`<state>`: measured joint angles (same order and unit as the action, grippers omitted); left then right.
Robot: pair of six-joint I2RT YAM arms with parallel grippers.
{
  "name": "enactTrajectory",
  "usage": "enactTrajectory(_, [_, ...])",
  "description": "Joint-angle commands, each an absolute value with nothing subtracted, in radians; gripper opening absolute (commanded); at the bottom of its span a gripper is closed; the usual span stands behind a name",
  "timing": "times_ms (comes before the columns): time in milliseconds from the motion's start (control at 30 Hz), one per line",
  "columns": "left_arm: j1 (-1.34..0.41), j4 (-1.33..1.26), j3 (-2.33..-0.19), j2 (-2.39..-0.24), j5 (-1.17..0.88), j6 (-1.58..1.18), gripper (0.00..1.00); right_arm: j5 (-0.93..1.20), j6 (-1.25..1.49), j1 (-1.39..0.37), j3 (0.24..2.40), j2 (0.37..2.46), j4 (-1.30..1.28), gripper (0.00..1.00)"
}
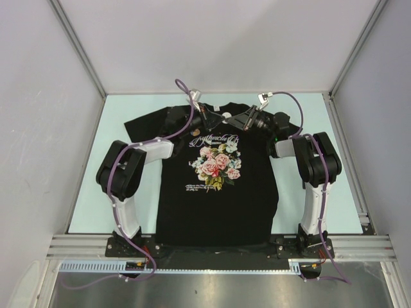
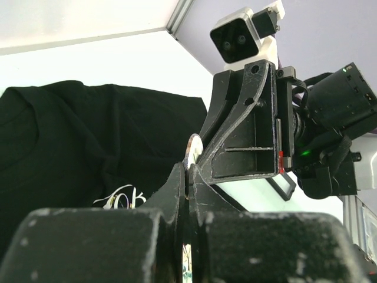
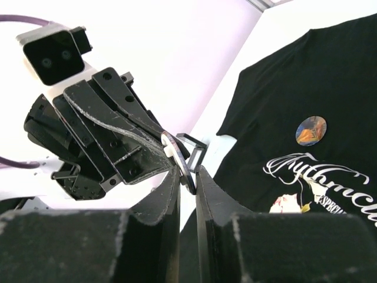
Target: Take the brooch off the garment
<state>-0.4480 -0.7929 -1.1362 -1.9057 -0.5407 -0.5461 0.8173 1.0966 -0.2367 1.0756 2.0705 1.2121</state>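
The garment, a black T-shirt [image 1: 218, 192] with a rose print, lies flat on the table. A round orange-and-blue brooch [image 3: 311, 130] sits on its chest above the lettering and also shows in the top view [image 1: 194, 133]. Both grippers meet in the air over the collar. My left gripper [image 2: 189, 171] is shut on a second thin round disc brooch [image 2: 192, 148] with a white back. My right gripper [image 3: 188, 174] has its jaws nearly together around the lower edge of that same disc [image 3: 177, 152]. In the top view the left gripper [image 1: 209, 116] and right gripper [image 1: 232, 120] touch tips.
The shirt lies on a pale green table [image 1: 122, 192] with grey walls on three sides. A metal rail [image 1: 218, 247] runs along the near edge by the arm bases. A small black square frame [image 3: 193, 150] shows beside the grippers.
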Motion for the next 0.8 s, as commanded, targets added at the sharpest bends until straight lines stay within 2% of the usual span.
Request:
enactTrajectory(0, [-0.482, -0.877, -1.118, -1.802, -0.572, -0.515, 0.0, 0.617, 1.109, -0.192, 1.052, 2.102, 1.216, 0.17])
enactTrajectory(500, [-0.503, -0.862, -1.075, -1.755, -0.468, -0.482, 0.0, 0.517, 1.069, -0.201, 0.989, 2.048, 1.199, 0.25])
enactTrajectory(633, [-0.485, -0.772, -1.109, -1.778, -0.434, -0.506, 0.0, 0.58, 1.06, -0.195, 0.989, 2.045, 1.264, 0.46])
enactTrajectory(767, [-0.44, -0.74, -1.152, -1.821, -0.492, -0.555, 0.0, 0.687, 1.036, -0.172, 0.977, 2.034, 1.307, 0.53])
